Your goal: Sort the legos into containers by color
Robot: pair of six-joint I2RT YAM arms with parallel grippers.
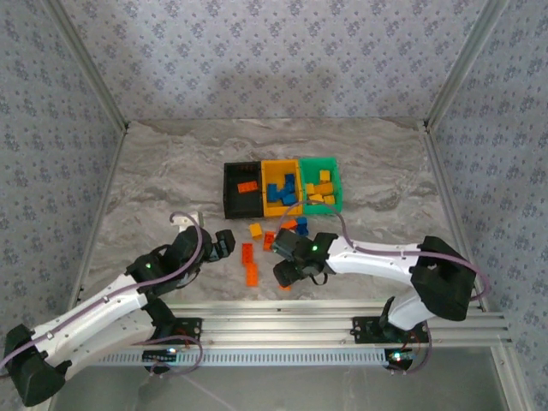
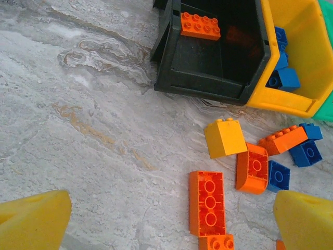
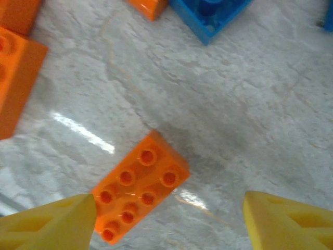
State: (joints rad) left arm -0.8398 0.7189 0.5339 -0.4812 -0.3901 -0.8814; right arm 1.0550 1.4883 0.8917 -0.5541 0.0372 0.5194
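Orange brick (image 3: 138, 192) sits between my right gripper's (image 3: 166, 224) wide-apart fingers, not yet pinched; my left gripper (image 2: 166, 229) hangs released beside the loose legos (image 2: 207, 203). At twelve o'clock the black bin (image 1: 240, 205) holds one orange, the yellow bin (image 1: 266, 184) blues, the green bin (image 1: 318, 161) yellows. I reckon over half sorted, about eight left
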